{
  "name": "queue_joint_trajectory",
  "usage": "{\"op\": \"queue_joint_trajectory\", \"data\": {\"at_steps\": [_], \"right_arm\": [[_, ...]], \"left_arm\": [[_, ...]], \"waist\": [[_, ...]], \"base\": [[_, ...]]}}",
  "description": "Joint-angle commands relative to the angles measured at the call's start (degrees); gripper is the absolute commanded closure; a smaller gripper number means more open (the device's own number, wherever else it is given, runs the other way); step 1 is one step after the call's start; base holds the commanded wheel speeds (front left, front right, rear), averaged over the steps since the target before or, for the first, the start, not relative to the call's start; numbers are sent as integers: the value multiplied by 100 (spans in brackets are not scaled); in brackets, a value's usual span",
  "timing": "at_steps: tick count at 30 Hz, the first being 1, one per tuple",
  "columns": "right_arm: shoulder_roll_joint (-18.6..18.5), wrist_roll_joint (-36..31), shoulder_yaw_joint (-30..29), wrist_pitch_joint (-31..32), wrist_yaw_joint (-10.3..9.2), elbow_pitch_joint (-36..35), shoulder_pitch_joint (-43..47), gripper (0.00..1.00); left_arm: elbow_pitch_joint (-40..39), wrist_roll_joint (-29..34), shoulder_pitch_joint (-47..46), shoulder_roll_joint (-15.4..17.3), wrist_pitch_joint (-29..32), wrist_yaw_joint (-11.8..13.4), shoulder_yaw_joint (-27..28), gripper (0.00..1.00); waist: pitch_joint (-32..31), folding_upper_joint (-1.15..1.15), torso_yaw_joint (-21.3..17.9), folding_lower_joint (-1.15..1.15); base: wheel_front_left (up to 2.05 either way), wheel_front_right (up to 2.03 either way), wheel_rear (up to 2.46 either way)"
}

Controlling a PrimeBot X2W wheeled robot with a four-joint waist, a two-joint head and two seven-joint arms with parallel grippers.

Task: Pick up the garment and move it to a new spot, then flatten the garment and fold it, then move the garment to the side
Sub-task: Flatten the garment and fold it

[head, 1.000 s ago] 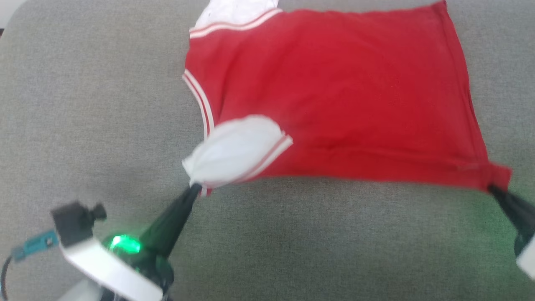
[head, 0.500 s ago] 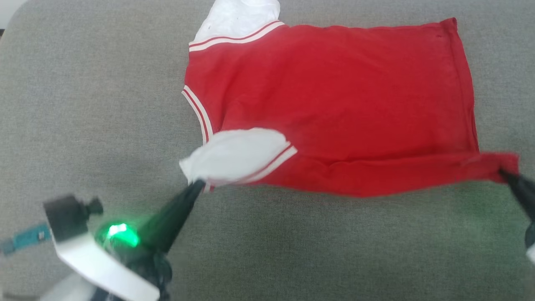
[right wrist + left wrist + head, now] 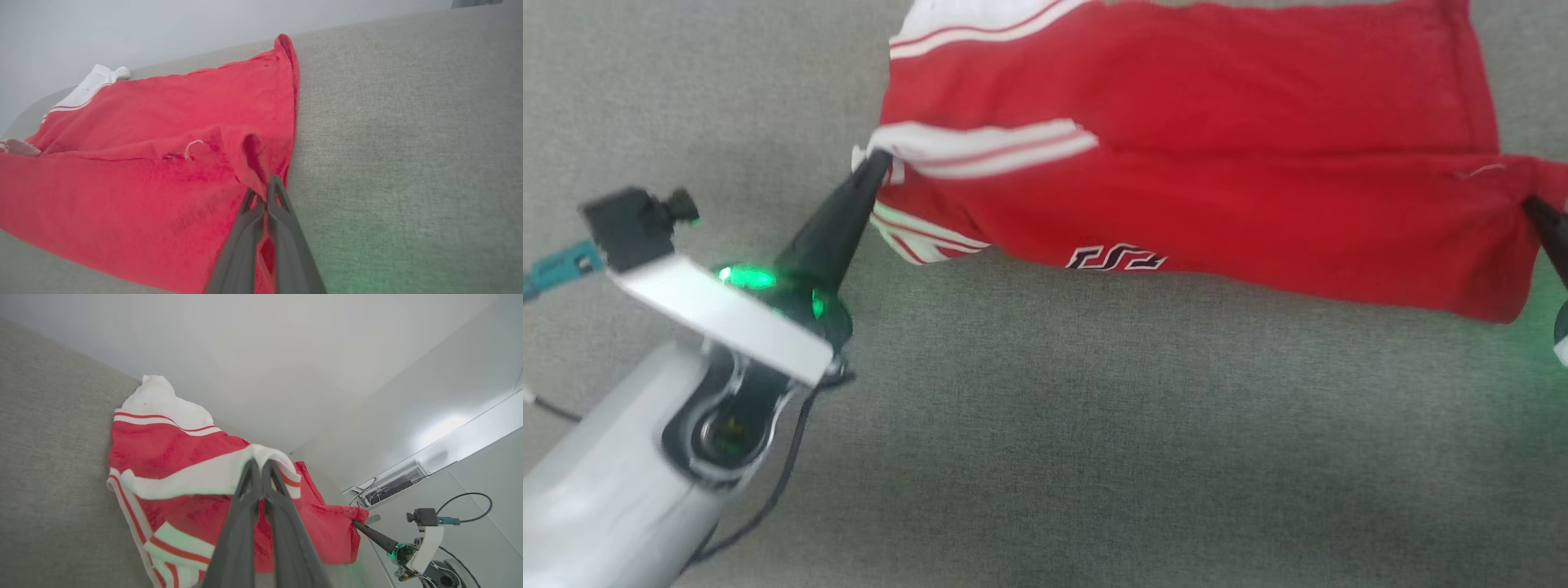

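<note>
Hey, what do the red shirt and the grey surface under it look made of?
The garment: likely soft matte jersey knit; it drapes and creases limply. The grey surface: seemingly woven upholstery fabric, matte, with a visible flecked weave.

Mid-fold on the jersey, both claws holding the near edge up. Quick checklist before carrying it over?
1. Grip of left claw on the near sleeve: ok, shut on the white cloth.
2. Grip of right claw on the hem corner: ok, shut on red cloth.
3. Far half of the garment flat on the grey cushion: ok.
4. Held edge level between the claws: ok, roughly straight in the head view.
5. Far sleeve flat: not ok, rumpled.
</note>
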Motion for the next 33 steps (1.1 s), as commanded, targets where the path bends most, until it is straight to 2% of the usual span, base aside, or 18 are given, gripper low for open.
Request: {"op": "queue_joint_trajectory", "data": {"at_steps": [1, 12, 17, 18, 19, 20, 21, 22, 24, 28, 33], "right_arm": [[-20, -32, 8, -61, -2, 68, -101, 100], [-135, -132, 463, -387, -5, 776, -529, 100], [-178, -156, 641, -548, -7, 946, -633, 100], [-190, -160, 690, -598, -7, 959, -662, 100], [-215, -172, 741, -662, -7, 973, -684, 100], [-239, -186, 784, -729, -7, 991, -701, 71], [-254, -191, 826, -797, -7, 1013, -708, 49], [-268, -194, 855, -857, -7, 1037, -708, 0], [-300, -228, 880, -933, -7, 1047, -699, 0], [-367, -338, 915, -1240, -6, 1017, -570, 0], [-369, -303, 868, -1509, -6, 972, -365, 0]], "left_arm": [[112, -48, -141, -69, -12, 4, -2, 100], [1488, 219, -847, -234, 170, 4, -825, 100], [1955, 399, -1060, -167, 164, 4, -1262, 100], [2026, 476, -1106, -147, 142, 4, -1360, 89], [2106, 539, -1139, -133, 107, 5, -1439, 65], [2178, 603, -1186, -113, 80, 5, -1509, 22], [2224, 635, -1234, -96, 54, 5, -1584, 2], [2242, 640, -1279, -86, 41, 5, -1654, 0], [2256, 705, -1335, -35, 16, 5, -1732, 0], [2335, 1004, -1523, 297, 165, 4, -2200, 0], [2183, 1067, -1751, 787, 967, 4, -2819, 0]], "waist": [[113, 0, 26, 0], [509, 0, -13, 0], [544, 0, -63, 0], [529, 0, -72, 0], [500, 0, -78, 0], [468, 0, -83, 0], [420, 0, -86, 0], [361, 0, -87, 0], [291, 0, -85, 0], [-74, 0, -76, 0], [-569, 0, -71, 0]], "base": [[0, 0, 0], [0, 0, 0], [0, 0, 0], [0, 0, 0], [0, 0, 0], [0, 0, 0], [0, 0, 0], [0, 0, 0], [0, 0, 0], [0, 0, 0], [0, 0, 0]]}}
